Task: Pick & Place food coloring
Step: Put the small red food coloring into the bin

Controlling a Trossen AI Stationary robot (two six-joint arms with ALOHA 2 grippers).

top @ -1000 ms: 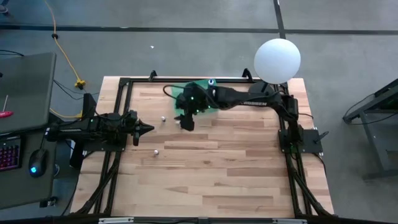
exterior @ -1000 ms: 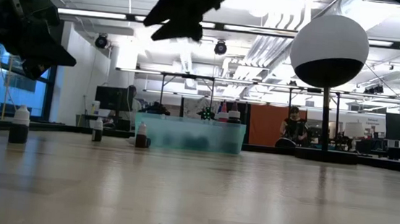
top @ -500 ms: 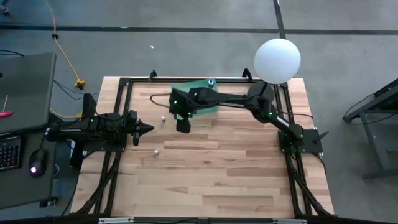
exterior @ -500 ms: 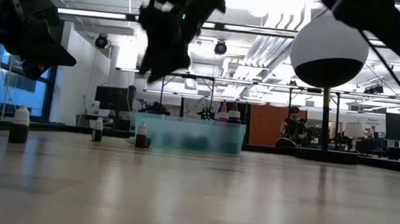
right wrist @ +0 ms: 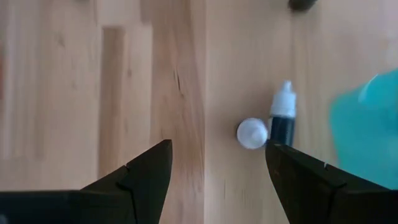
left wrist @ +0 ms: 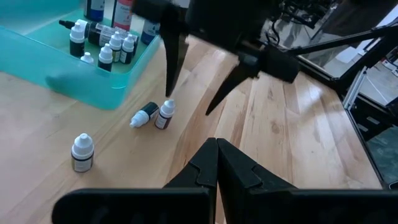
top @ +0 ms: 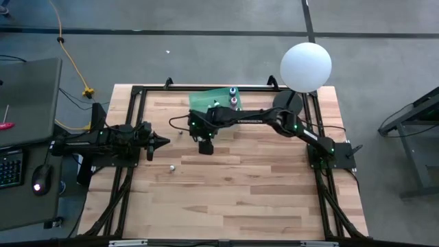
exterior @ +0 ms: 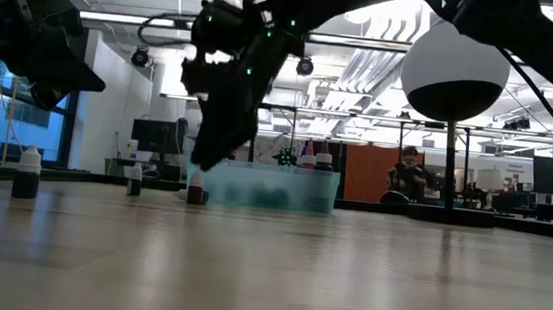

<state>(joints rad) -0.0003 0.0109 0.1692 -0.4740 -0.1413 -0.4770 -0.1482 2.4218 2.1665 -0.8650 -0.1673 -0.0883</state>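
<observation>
Food coloring bottles [right wrist: 273,127] lie at twelve o'clock beyond the right gripper's [right wrist: 217,171] open fingers; descent and closure follow.

Open-plan robotics lab: exposed ceiling ducts [exterior: 364,77], distant desks with monitors [exterior: 148,136].

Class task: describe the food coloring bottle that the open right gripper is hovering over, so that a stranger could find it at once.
Start at the green tray. Beside its corner two tiny bottles touch on the wooden table, below the open right gripper. The standing bottle is the one; its neighbour, the fallen bottle, lies on its side.
</observation>
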